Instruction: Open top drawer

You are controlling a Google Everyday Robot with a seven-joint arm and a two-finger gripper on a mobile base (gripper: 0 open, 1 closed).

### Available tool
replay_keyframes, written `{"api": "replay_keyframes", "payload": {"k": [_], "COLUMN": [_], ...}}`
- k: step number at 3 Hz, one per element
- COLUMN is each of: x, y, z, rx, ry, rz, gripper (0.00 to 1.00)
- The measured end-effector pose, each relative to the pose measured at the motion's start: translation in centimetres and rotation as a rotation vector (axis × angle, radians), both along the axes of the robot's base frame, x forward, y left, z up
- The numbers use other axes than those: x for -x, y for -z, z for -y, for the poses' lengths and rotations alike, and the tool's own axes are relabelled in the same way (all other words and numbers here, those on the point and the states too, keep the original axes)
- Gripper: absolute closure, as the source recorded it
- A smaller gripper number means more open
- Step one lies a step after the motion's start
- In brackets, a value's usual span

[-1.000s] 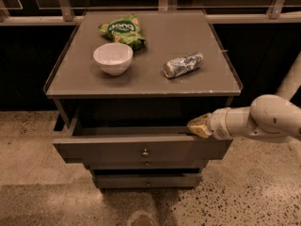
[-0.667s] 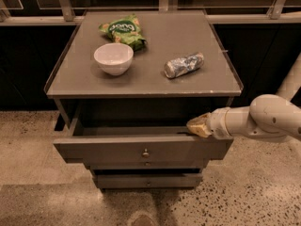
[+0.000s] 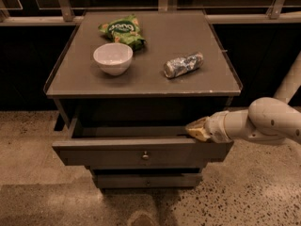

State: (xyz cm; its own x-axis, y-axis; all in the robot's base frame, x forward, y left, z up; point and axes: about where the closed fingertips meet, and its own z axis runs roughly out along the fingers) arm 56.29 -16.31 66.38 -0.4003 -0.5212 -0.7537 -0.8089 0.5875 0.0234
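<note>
The top drawer (image 3: 108, 155) is a wide grey drawer with a small round metal knob (image 3: 145, 156) at the centre of its front. It stands pulled out from the cabinet, with its dark inside showing behind the front panel. My gripper (image 3: 194, 129) comes in from the right on a white arm (image 3: 268, 121). Its tan tip rests at the top edge of the drawer front, near the right end. The narrower middle drawer (image 3: 148, 180) sits below, pushed in.
On the grey cabinet top (image 3: 155, 74) lie a white bowl (image 3: 113, 58), a green snack bag (image 3: 121, 30) and a crushed silver can (image 3: 183, 64). A railing runs behind the cabinet. Speckled floor (image 3: 254, 192) lies in front.
</note>
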Motion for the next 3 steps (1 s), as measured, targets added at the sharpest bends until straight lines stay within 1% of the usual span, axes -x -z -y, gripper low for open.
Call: {"api": "replay_keyframes", "payload": {"k": [1, 2, 3], "x": [1.6, 1.6, 4.7], "y": [0.1, 0.1, -0.4], "z": [-0.3, -0.3, -0.6], "rx": [-0.021, -0.021, -0.021], "ry": [0.005, 0.005, 0.03], "rz": [-0.007, -0.007, 0.021], "gripper": [1.0, 1.0, 1.0]}}
